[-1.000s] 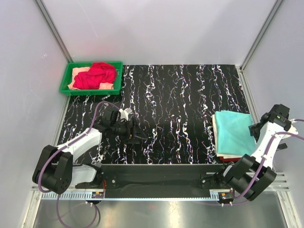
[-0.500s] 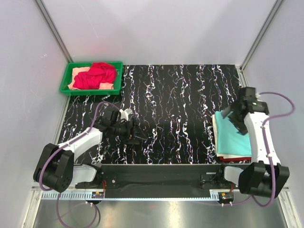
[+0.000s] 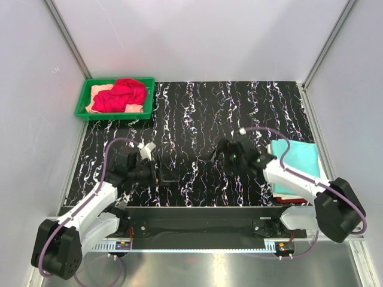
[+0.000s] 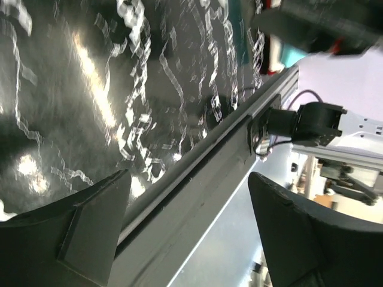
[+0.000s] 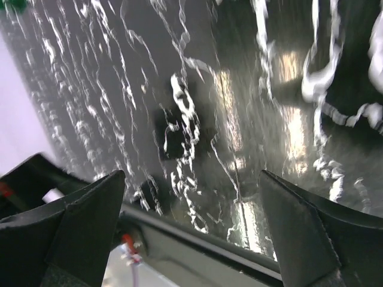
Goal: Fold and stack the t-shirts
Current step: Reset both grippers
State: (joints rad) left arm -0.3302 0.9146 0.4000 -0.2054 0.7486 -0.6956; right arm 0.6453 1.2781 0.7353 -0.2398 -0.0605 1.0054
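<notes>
A red t-shirt (image 3: 122,94) lies crumpled on a peach one (image 3: 94,91) in the green tray (image 3: 81,103) at the far left. A mint-teal t-shirt (image 3: 301,160) lies folded on top of a stack at the right edge. My left gripper (image 3: 167,175) (image 4: 188,176) hovers low over the near-left table, open and empty, pointing right. My right gripper (image 3: 212,156) (image 5: 191,173) is stretched left of the stack over the table's middle, open, with only bare table between its fingers.
The black marbled table (image 3: 197,113) runs between the tray and the stack. Grey walls enclose the back and sides. The table's front rail (image 4: 197,179) and the right arm's base (image 4: 311,122) show in the left wrist view.
My right arm has swung from the right wall across the folded stack to the table's middle, still open. My left arm has drawn back slightly toward the near edge.
</notes>
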